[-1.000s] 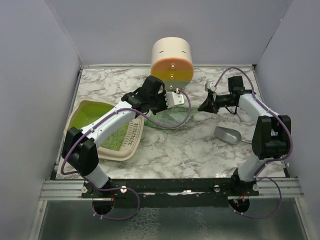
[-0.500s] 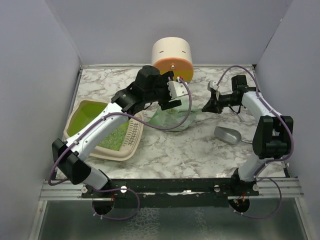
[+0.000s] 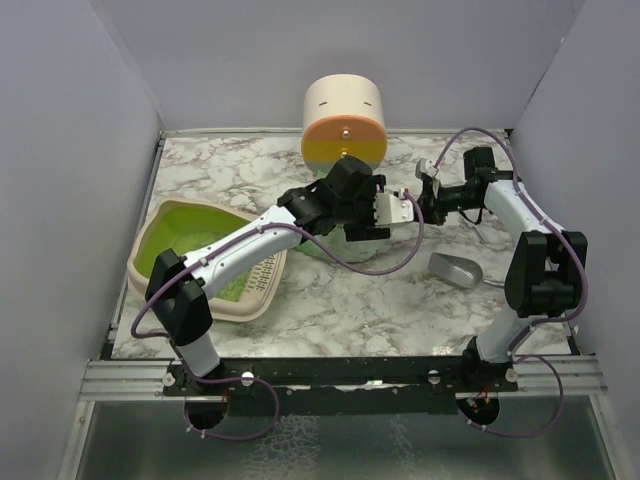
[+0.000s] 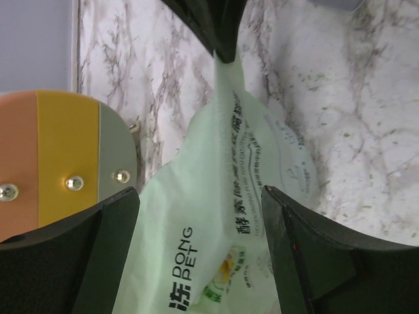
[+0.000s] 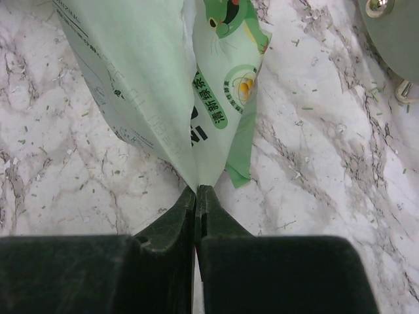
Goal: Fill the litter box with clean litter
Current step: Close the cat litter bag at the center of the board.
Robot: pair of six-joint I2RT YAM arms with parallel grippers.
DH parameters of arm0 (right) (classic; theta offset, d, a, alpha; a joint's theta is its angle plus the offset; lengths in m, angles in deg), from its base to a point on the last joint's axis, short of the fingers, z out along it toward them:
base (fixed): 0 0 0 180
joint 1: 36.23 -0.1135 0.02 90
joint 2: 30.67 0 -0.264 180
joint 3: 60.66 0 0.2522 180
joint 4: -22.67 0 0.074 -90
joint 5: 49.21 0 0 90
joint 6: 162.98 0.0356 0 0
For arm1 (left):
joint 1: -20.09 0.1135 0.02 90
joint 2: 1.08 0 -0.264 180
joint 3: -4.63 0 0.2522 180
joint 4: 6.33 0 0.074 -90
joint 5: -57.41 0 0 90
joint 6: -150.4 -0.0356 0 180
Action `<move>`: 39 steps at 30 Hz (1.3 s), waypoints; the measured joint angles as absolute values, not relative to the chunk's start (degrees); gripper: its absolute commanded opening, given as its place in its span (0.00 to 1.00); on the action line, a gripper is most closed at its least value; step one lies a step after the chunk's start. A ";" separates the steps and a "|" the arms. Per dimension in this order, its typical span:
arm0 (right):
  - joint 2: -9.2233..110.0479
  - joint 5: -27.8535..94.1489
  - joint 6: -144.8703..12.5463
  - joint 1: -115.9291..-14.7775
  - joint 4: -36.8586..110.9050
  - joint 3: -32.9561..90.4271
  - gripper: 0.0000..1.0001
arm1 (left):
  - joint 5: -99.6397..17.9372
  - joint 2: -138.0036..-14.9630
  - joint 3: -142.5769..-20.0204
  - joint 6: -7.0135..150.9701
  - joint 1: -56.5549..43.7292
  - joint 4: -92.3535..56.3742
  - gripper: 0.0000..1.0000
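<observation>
Right gripper clamps the bag by its corner, pulling it taut, while the left gripper, jaws spread, straddles it, apparently to grab; the box sits at left, with green litter already in it.

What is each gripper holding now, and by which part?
The right gripper pinches the mint-green bag by a thin corner of its edge. The left gripper is open astride the bag, gripping nothing.

You have a cream cylinder with an orange, yellow and grey-green face at the far middle of the marble table, and a grey metal scoop lying right.
</observation>
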State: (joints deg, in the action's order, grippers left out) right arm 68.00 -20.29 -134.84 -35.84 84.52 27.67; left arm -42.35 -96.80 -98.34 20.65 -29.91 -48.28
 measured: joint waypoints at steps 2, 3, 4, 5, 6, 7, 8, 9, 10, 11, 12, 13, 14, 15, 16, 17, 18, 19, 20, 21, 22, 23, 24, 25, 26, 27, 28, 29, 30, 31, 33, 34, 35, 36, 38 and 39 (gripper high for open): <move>68.00 -20.29 -134.89 -35.84 84.81 27.73 0.01 | -40.36 -97.94 -98.95 19.21 -29.80 -48.47 0.79; 68.00 -20.27 -135.00 -35.84 84.90 27.73 0.01 | -39.60 -98.29 -99.19 18.60 -29.74 -48.69 0.78; 68.00 -20.27 -135.17 -35.84 84.98 27.73 0.01 | -39.16 -98.74 -99.76 18.09 -29.58 -49.13 0.78; 68.00 -20.27 -135.28 -35.84 85.07 27.73 0.01 | -38.87 -99.23 -100.48 17.72 -29.52 -49.44 0.77; 68.00 -20.27 -135.45 -35.84 85.22 27.73 0.01 | -38.48 -99.93 -101.57 17.33 -29.47 -49.87 0.77; 68.00 -20.25 -135.59 -35.84 85.33 27.73 0.01 | -38.17 -100.62 -102.56 17.05 -29.45 -50.38 0.76; 68.00 -20.25 -135.70 -35.84 85.44 27.73 0.01 | -37.93 -101.15 -103.19 16.91 -29.43 -50.73 0.76; 68.00 -20.25 -135.74 -35.84 85.51 27.73 0.01 | -37.69 -101.59 -103.45 16.85 -29.41 -51.10 0.75; 68.00 -20.25 -135.80 -35.84 85.53 27.73 0.01 | -37.56 -101.83 -103.43 16.78 -29.41 -51.58 0.75; 68.00 -20.25 -135.83 -35.84 85.53 27.73 0.01 | -37.50 -102.00 -103.26 16.76 -29.36 -52.17 0.74; 68.00 -20.25 -135.80 -35.84 85.55 27.73 0.01 | -37.52 -102.07 -102.93 16.78 -29.23 -52.56 0.74; 68.00 -20.22 -135.80 -35.84 85.53 27.73 0.01 | -37.54 -102.07 -102.58 16.83 -29.12 -52.85 0.74; 68.00 -20.25 -135.78 -35.84 85.53 27.73 0.01 | -37.65 -102.07 -102.23 16.94 -29.10 -53.24 0.73; 68.00 -20.22 -135.76 -35.84 85.51 27.73 0.01 | -37.76 -102.07 -101.97 17.07 -29.10 -53.41 0.73; 68.00 -20.22 -135.74 -35.84 85.51 27.73 0.01 | -37.91 -102.07 -101.68 17.24 -29.10 -53.61 0.71; 68.00 -20.22 -135.63 -35.84 85.49 27.73 0.01 | -38.00 -102.07 -101.38 17.40 -29.04 -53.72 0.69; 68.00 -20.22 -135.61 -35.84 85.46 27.73 0.01 | -38.00 -102.07 -101.05 17.46 -29.01 -53.74 0.67; 68.00 -20.22 -135.56 -35.84 85.49 27.73 0.01 | -37.96 -102.07 -100.66 17.61 -29.01 -53.70 0.64; 68.00 -20.22 -135.56 -35.84 85.46 27.73 0.01 | -37.89 -102.07 -100.09 17.66 -28.97 -53.68 0.60; 68.00 -20.20 -135.54 -35.84 85.46 27.73 0.01 | -37.80 -102.07 -99.39 17.90 -28.73 -53.63 0.54; 68.00 -20.18 -135.52 -35.84 85.46 27.73 0.01 | -37.80 -102.07 -99.39 17.90 -28.73 -53.63 0.45; 68.00 -20.16 -135.50 -35.84 85.49 27.73 0.01 | -37.72 -102.07 -98.21 18.09 -28.64 -53.70 0.35; 68.00 -20.14 -135.43 -35.84 85.49 27.73 0.01 | -37.65 -102.07 -97.75 18.16 -28.53 -53.68 0.25; 68.00 -20.16 -135.43 -35.84 85.49 27.73 0.01 | -37.61 -102.07 -97.60 18.44 -28.38 -53.61 0.12; 68.00 -20.16 -135.41 -35.84 85.46 27.73 0.01 | -37.61 -102.07 -97.55 18.58 -28.18 -53.46 0.01; 68.00 -20.16 -135.41 -35.84 85.44 27.73 0.01 | -37.56 -102.07 -97.55 19.14 -27.92 -53.20 0.00; 68.00 -20.16 -135.39 -35.84 85.38 27.73 0.01 | -37.56 -102.07 -97.57 19.43 -27.66 -53.02 0.00; 68.00 -20.16 -135.39 -35.87 85.20 27.73 0.01 | -37.58 -102.07 -97.57 19.89 -27.33 -52.91 0.00; 68.00 -20.16 -135.39 -35.91 85.03 27.73 0.01 | -37.61 -102.07 -97.57 20.32 -27.05 -52.69 0.00; 68.00 -20.16 -135.39 -35.91 84.94 27.73 0.01 | -37.67 -102.00 -97.57 20.61 -26.79 -52.52 0.00; 67.92 -20.20 -135.37 -36.24 84.76 27.73 0.01 | -37.72 -101.46 -97.18 22.16 -26.20 -51.97 0.23; 67.92 -20.20 -135.37 -36.24 84.76 27.73 0.01 | -37.72 -101.46 -97.18 22.16 -26.20 -51.95 0.24; 67.92 -20.16 -135.39 -36.24 84.74 27.73 0.01 | -37.69 -101.37 -96.96 22.20 -26.15 -51.75 0.24; 67.90 -20.05 -135.37 -36.24 84.63 27.73 0.01 | -37.02 -100.91 -96.17 22.36 -26.13 -51.21 0.23; 67.92 -19.85 -135.35 -36.24 84.70 27.73 0.01 | -36.23 -99.38 -94.71 22.73 -25.82 -51.21 0.00; 67.90 -19.83 -135.35 -36.24 84.66 27.73 0.01 | -35.84 -98.72 -94.21 23.19 -25.69 -51.21 0.00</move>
